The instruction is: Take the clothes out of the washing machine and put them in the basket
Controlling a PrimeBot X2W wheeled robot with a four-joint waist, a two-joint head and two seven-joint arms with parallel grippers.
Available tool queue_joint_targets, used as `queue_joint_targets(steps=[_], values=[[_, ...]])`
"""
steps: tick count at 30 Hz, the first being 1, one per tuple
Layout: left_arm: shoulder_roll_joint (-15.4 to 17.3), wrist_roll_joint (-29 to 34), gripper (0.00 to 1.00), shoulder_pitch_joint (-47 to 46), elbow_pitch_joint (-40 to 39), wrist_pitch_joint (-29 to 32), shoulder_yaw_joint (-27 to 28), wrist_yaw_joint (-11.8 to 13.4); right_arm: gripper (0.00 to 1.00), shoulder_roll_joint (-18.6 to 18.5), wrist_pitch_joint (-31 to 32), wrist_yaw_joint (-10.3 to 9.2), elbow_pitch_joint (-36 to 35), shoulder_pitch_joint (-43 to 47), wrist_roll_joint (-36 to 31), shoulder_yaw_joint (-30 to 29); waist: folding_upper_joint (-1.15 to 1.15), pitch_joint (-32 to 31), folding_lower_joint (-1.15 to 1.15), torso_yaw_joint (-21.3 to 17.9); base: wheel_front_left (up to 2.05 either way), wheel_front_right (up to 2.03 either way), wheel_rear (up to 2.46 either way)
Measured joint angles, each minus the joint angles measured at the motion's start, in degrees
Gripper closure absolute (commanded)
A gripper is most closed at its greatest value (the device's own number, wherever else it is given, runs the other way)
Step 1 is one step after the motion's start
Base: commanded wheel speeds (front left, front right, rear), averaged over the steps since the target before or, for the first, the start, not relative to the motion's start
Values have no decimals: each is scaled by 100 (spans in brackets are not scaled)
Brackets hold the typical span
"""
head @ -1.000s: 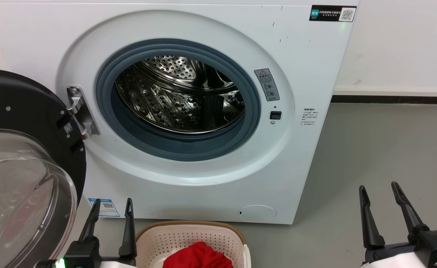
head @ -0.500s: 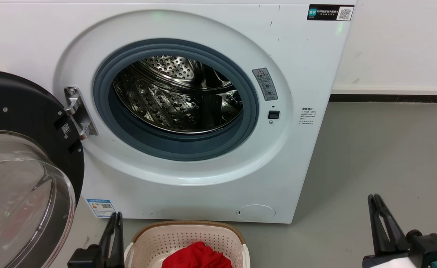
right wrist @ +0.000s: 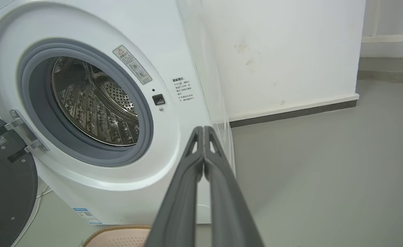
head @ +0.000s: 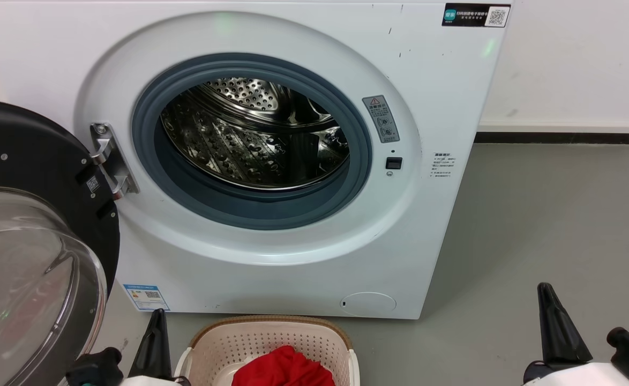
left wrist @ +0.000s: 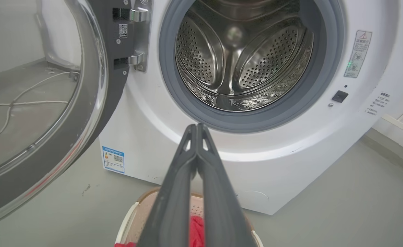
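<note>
Half of basket cut off — clothes partly hidden.

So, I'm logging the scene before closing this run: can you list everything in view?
washing machine: one, white, centre
drum: one, steel, inside porthole, no clothes visible in it
door: one, black-framed glass, swung open at left
floor: grey, right of machine
wall: white, behind at right
basket: one, cream with brown rim, bottom centre
clothes: one red heap, in basket
left pincer: one, dark, shut, left of basket
right pincer: one, dark, shut, lower right
</note>
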Motion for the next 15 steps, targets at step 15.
queue_joint_targets(steps=[15], values=[[-23,-1501,100,-237,120,337,108,-104,100,-37,321,-1,200,-225,1610,-7,0,49,0,-12,0,0,0]])
